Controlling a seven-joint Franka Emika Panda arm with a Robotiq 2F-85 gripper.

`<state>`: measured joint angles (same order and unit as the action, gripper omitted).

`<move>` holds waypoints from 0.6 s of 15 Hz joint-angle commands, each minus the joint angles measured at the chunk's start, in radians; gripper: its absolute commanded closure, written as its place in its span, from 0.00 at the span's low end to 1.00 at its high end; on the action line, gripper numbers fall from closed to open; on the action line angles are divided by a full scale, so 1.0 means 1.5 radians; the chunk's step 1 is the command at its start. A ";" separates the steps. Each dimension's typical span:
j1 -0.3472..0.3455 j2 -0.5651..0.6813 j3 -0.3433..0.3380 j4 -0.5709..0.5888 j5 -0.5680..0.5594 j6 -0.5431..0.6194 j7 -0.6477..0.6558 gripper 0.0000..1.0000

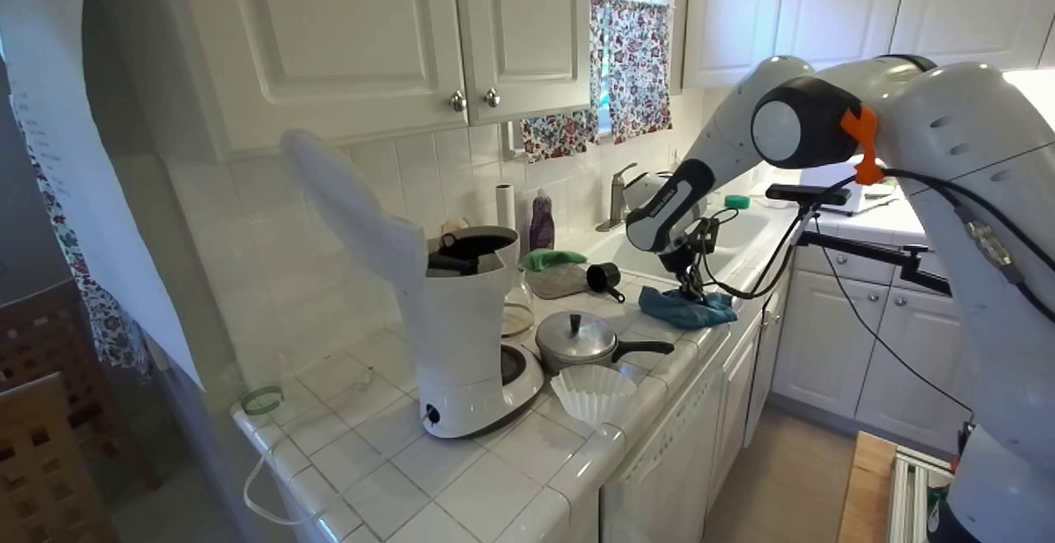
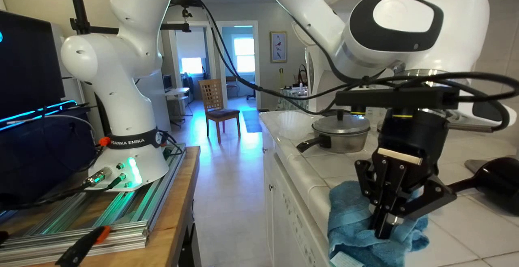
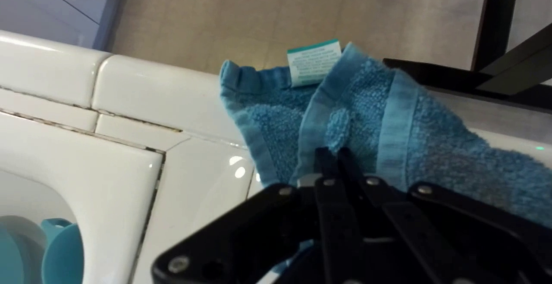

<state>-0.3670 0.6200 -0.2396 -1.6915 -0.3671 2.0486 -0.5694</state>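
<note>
A blue terry towel (image 1: 659,306) lies crumpled on the white tiled counter, beside the sink. It shows in both exterior views (image 2: 350,214), and a white tag hangs from it. In the wrist view, part of the towel (image 3: 399,124) reaches over the counter's front edge. My black gripper (image 2: 383,226) points down into the towel. In the wrist view, its fingertips (image 3: 333,151) are nearly together, with a small fold of towel pinched between them. The gripper also shows in an exterior view (image 1: 692,292), low over the towel.
A lidded saucepan (image 1: 577,344) and a black scoop (image 1: 604,278) (image 2: 498,182) stand near the towel; the scoop is close to the gripper. A white coffee maker (image 1: 461,345) and paper filter (image 1: 595,395) stand farther along. Teal cups (image 3: 62,249) sit in the sink (image 3: 47,159).
</note>
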 commanded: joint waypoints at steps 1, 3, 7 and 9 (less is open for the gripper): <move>-0.010 0.055 0.000 0.080 -0.001 0.005 0.040 0.99; -0.007 0.074 -0.003 0.114 -0.010 0.007 0.057 0.99; -0.007 0.116 -0.003 0.186 -0.008 0.009 0.080 0.99; -0.006 0.131 0.001 0.212 -0.002 0.019 0.091 0.99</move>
<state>-0.3734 0.7469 -0.2426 -1.4754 -0.3680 2.0565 -0.4682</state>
